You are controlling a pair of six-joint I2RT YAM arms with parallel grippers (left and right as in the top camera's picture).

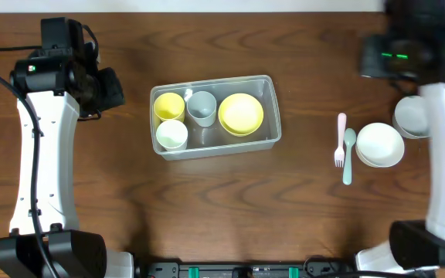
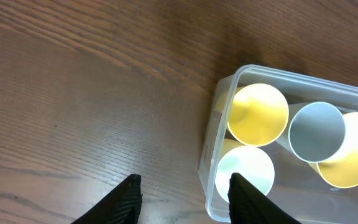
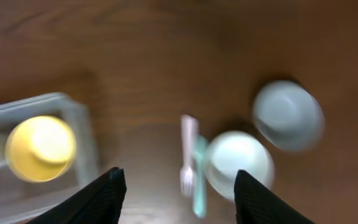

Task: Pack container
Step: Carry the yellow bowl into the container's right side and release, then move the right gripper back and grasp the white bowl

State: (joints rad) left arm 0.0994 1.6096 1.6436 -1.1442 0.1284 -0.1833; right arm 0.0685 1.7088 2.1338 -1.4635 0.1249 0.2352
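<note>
The clear container (image 1: 211,79) lies mid-table. It holds a yellow cup (image 1: 168,105), a grey cup (image 1: 202,107), a pale cup (image 1: 171,134) and a yellow bowl (image 1: 241,113). My left gripper (image 2: 185,199) hovers open and empty over the wood at the container's left end (image 2: 207,162), its right finger above the corner with the pale cup (image 2: 244,174). My right gripper (image 3: 179,193) is open and empty, high over the table near the loose tableware. That view is blurred by motion.
Right of the container lie a pink fork (image 1: 340,140) and a teal spoon (image 1: 348,154) side by side. Beside them stand a white bowl (image 1: 380,144) and a grey bowl (image 1: 412,116), partly under the right arm.
</note>
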